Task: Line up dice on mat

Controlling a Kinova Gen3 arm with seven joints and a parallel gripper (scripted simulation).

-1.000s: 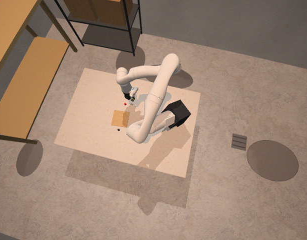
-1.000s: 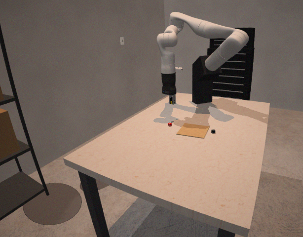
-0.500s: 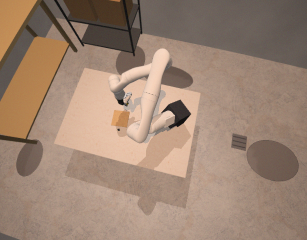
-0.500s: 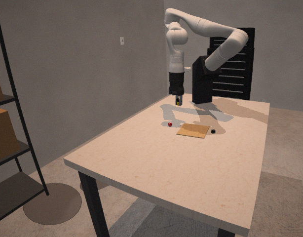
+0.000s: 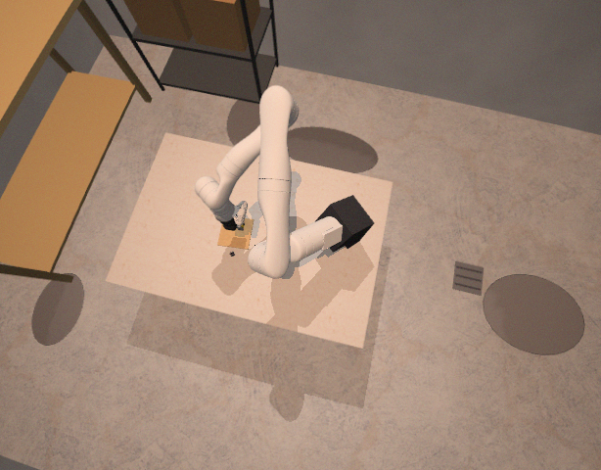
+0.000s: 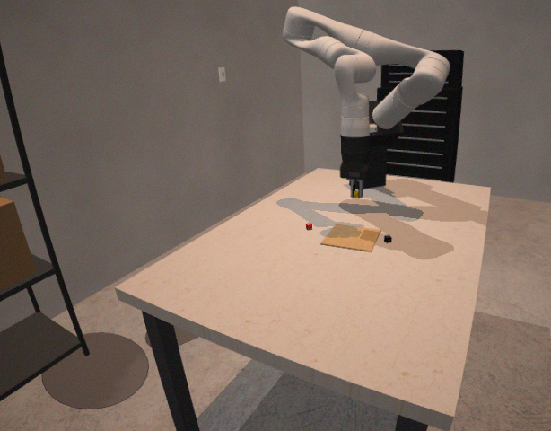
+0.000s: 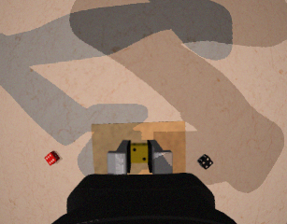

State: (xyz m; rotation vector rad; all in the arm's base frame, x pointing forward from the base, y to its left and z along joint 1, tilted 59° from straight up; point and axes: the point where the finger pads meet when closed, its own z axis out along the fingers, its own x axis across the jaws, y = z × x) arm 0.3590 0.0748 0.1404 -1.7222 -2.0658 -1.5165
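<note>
My gripper is shut on the yellow die, high above the table, with the mat below it in the wrist view. The yellow die shows two pips toward the wrist camera. The orange mat lies flat, partly hidden by the gripper in the wrist view. A red die lies on the table, left of the mat; the arm hides it in the top view. A black die lies just right of the mat in the wrist view. Both show several pips on top.
The robot's black base stands at one end of the pale table. A wall runs beside one long table edge in the exterior view. Arm shadows fall across the mat and table. A shelf rack stands off the table.
</note>
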